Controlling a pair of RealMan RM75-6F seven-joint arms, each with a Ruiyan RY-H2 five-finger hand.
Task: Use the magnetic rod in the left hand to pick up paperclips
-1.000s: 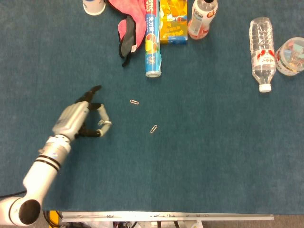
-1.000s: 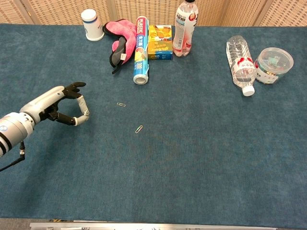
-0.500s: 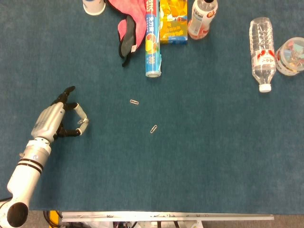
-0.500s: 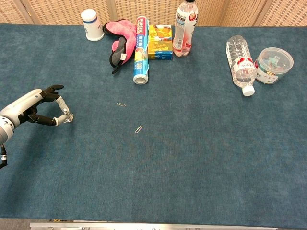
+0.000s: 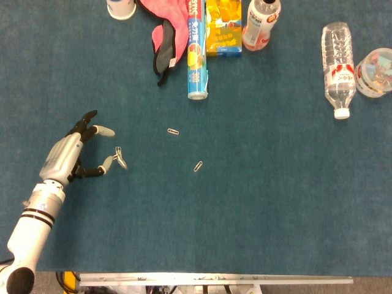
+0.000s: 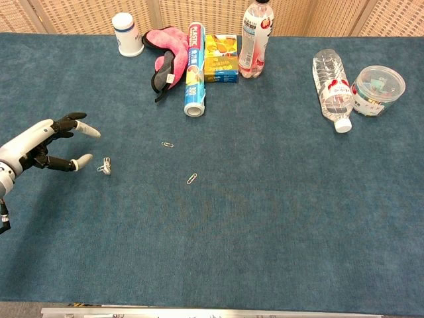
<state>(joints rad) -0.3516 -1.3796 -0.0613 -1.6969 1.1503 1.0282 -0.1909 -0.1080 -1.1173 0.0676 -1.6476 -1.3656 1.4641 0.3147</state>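
Small silver paperclip cluster (image 5: 120, 158) is lying on the blue carpeted table (image 5: 257, 208), long axis tilting up-left to down-right, just beside the left hand (image 5: 72, 154), whose fingers are spreading apart, holding nothing visible. Two single paperclips (image 5: 174, 131) (image 5: 198, 166) are lying right of it, well apart. A wicker screen (image 6: 185, 10) is standing behind.

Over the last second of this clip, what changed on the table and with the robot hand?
The left robot hand drew back toward the table's left edge, then spread its fingers and let go of the small metal piece it had pinched; that piece now lies on the cloth just off its fingertips. The two loose paperclips and the items along the far edge did not move. The right hand is out of view.
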